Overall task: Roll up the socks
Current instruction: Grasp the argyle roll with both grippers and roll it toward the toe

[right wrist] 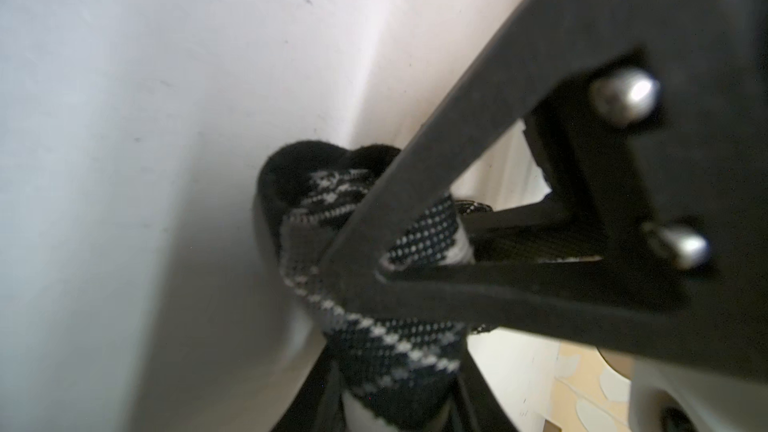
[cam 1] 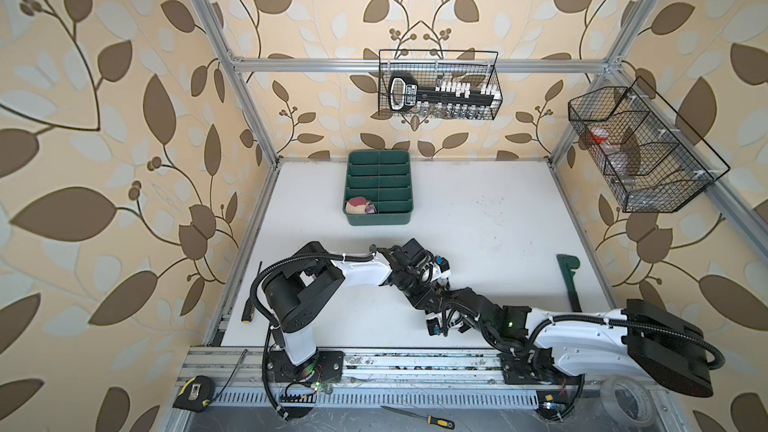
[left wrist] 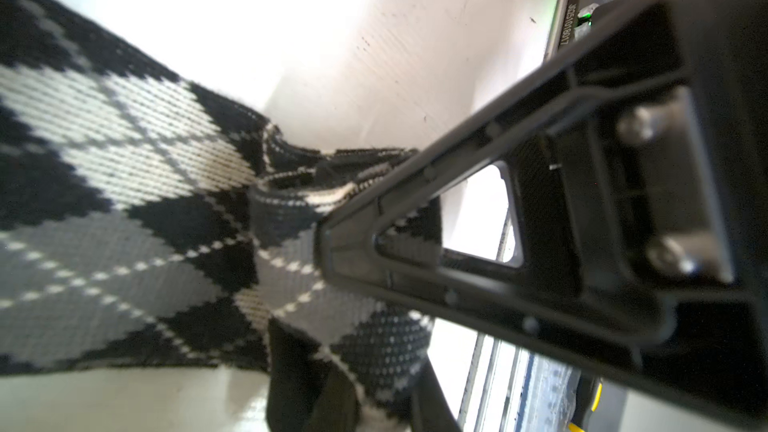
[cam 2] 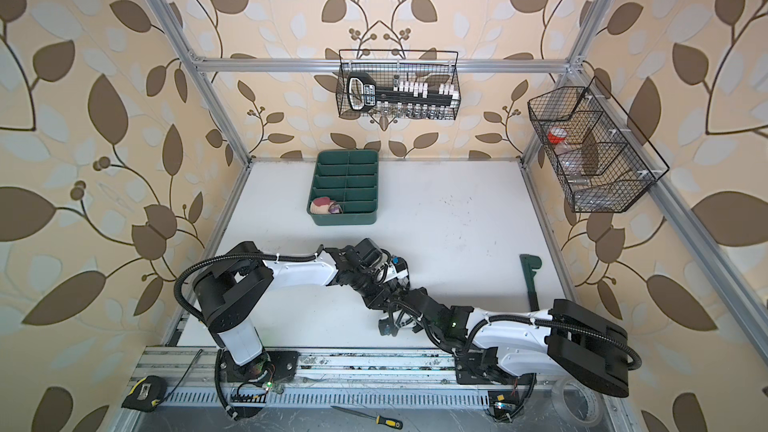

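On open table (cam 1: 478,218), off its edges, left fingers (left wrist: 457,292) and right fingers (right wrist: 436,288) clamp the argyle sock (left wrist: 124,201)

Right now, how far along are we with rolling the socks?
Done: the beige sock sits rolled in the near-left compartment of the green tray. In hand: the argyle sock, pinched by the left gripper and right gripper, bunched at one end, a long stretch unrolled. Left: finish that roll, then probably tray it.

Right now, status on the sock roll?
Both shut on argyle sock: left gripper, right gripper. Rolled beige sock in green tray. Nothing in the way.
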Action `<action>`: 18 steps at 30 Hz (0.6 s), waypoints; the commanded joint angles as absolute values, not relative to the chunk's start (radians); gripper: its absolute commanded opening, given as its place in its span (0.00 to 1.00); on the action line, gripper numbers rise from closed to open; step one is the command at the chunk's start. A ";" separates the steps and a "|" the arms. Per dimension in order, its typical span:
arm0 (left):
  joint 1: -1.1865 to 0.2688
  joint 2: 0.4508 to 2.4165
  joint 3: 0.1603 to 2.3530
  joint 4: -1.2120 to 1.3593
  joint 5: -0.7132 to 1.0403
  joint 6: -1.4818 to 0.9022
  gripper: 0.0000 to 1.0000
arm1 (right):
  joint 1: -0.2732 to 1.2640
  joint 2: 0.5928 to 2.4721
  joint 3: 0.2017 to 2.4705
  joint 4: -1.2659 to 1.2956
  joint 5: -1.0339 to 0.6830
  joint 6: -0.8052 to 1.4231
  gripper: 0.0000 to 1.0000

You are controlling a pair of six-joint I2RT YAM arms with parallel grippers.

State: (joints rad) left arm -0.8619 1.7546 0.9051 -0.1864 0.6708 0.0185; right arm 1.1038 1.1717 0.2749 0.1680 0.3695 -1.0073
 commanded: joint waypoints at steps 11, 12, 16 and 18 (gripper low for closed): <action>-0.767 1.559 0.847 -0.178 0.457 -0.016 0.54 | 1.101 1.082 0.289 -0.038 0.294 -0.954 0.00; -0.748 1.534 0.843 -0.169 0.441 -0.019 0.55 | 1.101 1.063 0.279 -0.049 0.291 -0.957 0.00; -0.706 1.504 0.862 -0.156 0.394 -0.038 0.57 | 1.102 0.994 0.232 -0.064 0.276 -0.993 0.00; -0.706 1.530 0.890 -0.155 0.405 -0.056 0.58 | 1.101 0.964 0.212 -0.070 0.270 -1.016 0.00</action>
